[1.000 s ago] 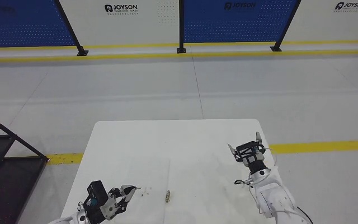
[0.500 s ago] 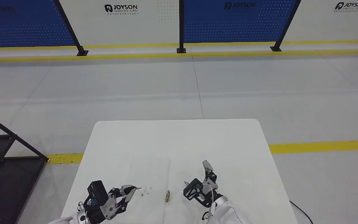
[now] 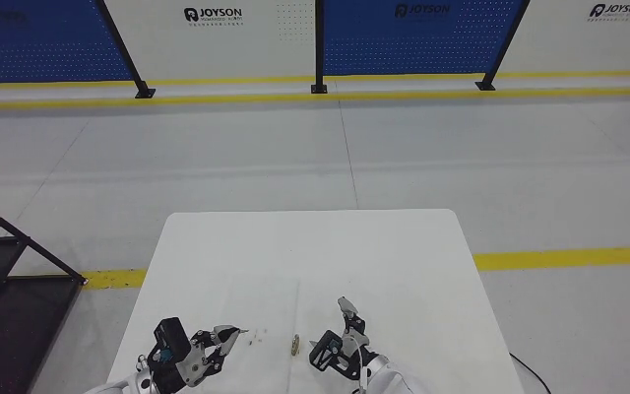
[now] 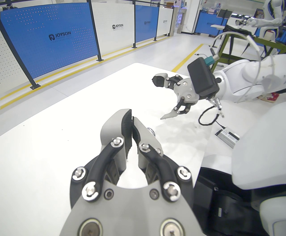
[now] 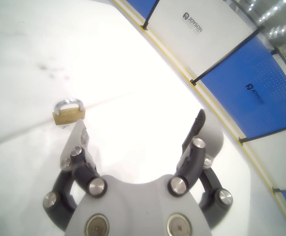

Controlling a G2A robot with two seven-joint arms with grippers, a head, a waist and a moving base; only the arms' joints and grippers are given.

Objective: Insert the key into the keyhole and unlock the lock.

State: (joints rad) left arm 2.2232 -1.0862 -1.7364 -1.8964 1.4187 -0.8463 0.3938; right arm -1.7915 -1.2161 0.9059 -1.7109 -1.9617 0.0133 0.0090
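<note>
Right wrist view: right gripper [image 5: 140,115] spread wide, padlock [image 5: 69,114] left-centre beside 1 fingertip [image 5: 78,131]; centre over its body before closing.

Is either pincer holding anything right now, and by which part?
Right pincer is open and empty, the padlock lying loose beside it. Left pincer is shut; a small metal piece shows behind its tips, grip unclear.

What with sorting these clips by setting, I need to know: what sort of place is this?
Most likely a robotics lab or factory test hall: blue and white partition panels fence off a bay, yellow lines mark the grey floor, and another white robot is at a bench farther back.
</note>
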